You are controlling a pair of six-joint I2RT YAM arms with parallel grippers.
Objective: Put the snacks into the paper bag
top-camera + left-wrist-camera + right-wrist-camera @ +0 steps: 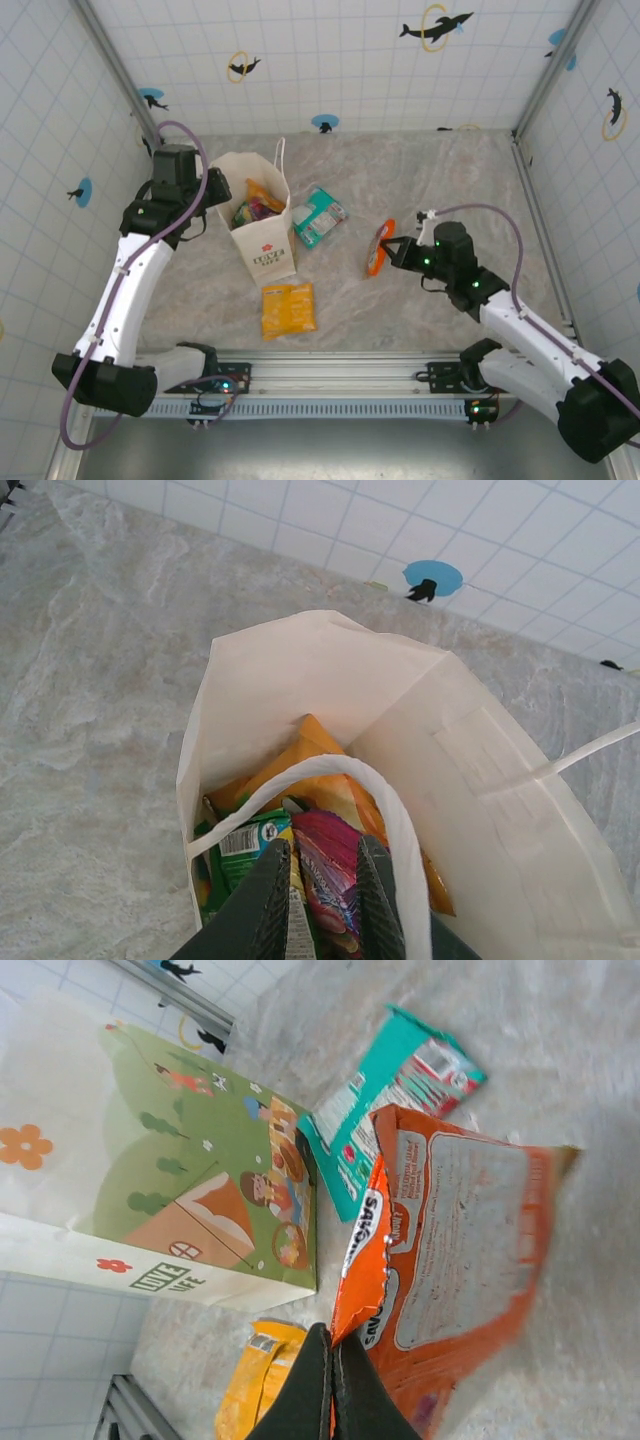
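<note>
The white paper bag [265, 245] stands upright left of centre, and several snacks show in its open top. At the mouth of the bag [300, 670], my left gripper [320, 855] has its jaws narrowly apart and empty, above a purple-pink packet [335, 865] in the bag. A green packet [240, 845] and an orange-yellow one [320, 755] lie beside it. My right gripper [333, 1360] is shut on the edge of an orange packet [460, 1230], held just above the table [378, 250]. A teal packet [318, 215] lies right of the bag and a yellow packet [288, 308] in front of it.
The bag's cord handle [400, 830] loops over my left gripper's right finger. Tiled walls close the back and both sides. A metal rail [330, 372] runs along the near edge. Bare marble table [460, 180] stretches to the back right.
</note>
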